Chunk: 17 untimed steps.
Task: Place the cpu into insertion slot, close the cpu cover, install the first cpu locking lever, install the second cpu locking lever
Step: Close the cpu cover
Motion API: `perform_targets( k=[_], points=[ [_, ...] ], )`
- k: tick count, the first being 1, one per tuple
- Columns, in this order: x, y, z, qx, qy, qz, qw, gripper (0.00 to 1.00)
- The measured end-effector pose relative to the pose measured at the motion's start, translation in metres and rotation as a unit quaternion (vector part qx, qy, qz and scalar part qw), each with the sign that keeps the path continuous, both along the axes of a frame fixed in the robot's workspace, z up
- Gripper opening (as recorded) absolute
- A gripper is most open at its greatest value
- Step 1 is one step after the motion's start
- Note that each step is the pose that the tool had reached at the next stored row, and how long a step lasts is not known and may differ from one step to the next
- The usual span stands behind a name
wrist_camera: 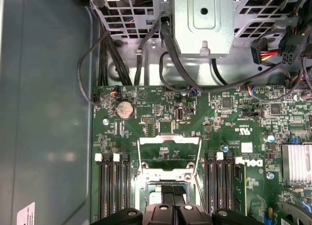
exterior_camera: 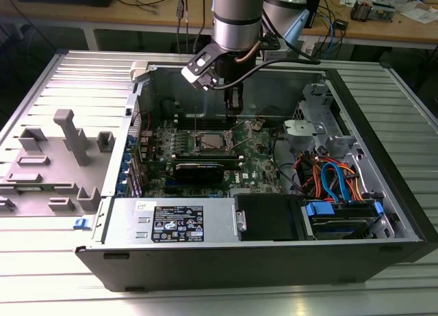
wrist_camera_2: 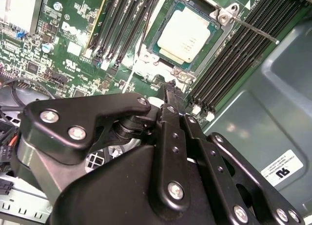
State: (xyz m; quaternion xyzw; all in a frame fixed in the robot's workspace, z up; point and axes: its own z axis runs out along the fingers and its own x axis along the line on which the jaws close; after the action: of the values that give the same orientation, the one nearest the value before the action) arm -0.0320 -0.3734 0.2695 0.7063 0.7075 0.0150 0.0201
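over the green motherboard [exterior_camera: 263, 162] inside the open dark metal computer case [exterior_camera: 274, 261], the black gripper [exterior_camera: 233, 109] hangs point-down from the arm, close above the socket area. in the second wrist view its two fingers [wrist_camera_2: 168, 127] lie pressed flat against each other, drawn together with nothing visible between them. their joined tip sits just beside the socket's near corner and does not seem to touch it.

the small flat square cpu with a dull silver-grey metal top [wrist_camera_2: 187, 32] lies level inside the insertion slot, a square socket with a silvery metal rim [wrist_camera_2: 184, 75]. its edges run parallel with the frame around it, so the first step looks done.

the cpu cover, a thin silvery metal frame plate with a square window [wrist_camera: 169, 139], stands swung up away from the socket in the first wrist view, with green board showing through its window. no plate lies over the chip's top in the second wrist view either, so the cover is not yet closed.

a thin steel lever rod [wrist_camera_2: 253, 31] slants out free above the long narrow black memory slots [wrist_camera_2: 229, 69], and appears not to be hooked down. the other lever is too hard to make out to judge.

by this reading one step of four is complete. the cover and both locking levers are left, and the gripper holds nothing.
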Motion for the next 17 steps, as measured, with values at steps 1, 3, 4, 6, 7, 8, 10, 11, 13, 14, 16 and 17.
perform_targets(
  k=[1,3,4,6,7,8,10,11,13,14,16,17],
  points=[
    [0.001,0.0,0.0,0.0,0.0,0.0,1.0,0.11],
    [0.003,0.0,0.0,0.0,0.0,0.0,1.0,0.11],
    [0.004,0.0,0.0,0.0,0.0,0.0,1.0,0.11],
    [0.005,0.0,0.0,0.0,0.0,0.0,1.0,0.11],
    [0.007,0.0,0.0,0.0,0.0,0.0,1.0,0.11],
    [0.007,0.0,0.0,0.0,0.0,0.0,1.0,0.11],
    [0.009,0.0,0.0,0.0,0.0,0.0,1.0,0.11],
    [0.01,0.0,0.0,0.0,0.0,0.0,1.0,0.11],
    [0.011,0.0,0.0,0.0,0.0,0.0,1.0,0.11],
    [0.012,0.0,0.0,0.0,0.0,0.0,1.0,0.11],
    [0.013,0.0,0.0,-0.0001,0.0,0.0,1.0,0.11],
    [0.013,0.0,0.0,-0.0002,0.0,0.0,1.0,0.11]
  ],
)
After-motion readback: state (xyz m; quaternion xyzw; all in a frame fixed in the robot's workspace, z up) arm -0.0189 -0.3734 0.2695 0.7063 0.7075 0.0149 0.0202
